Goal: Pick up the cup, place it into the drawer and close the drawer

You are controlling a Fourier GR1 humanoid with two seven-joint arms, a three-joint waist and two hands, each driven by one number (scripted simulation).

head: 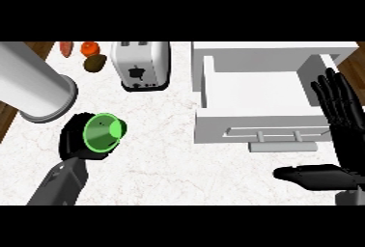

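While around cup (104, 132), L robot hand (71, 141) nr canister (32, 87), toaster (143, 65); R robot hand (342, 126) spread.

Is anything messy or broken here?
No, nothing stands out. The left hand curls round the green cup, the white drawer is pulled open beside the open right hand, and nothing is spilled on the counter.

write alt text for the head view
The robot's left hand curls round a green cup at the left of a white counter, with an open white drawer to the right. Its right hand rests open at the right edge. A toaster and fruit sit behind.
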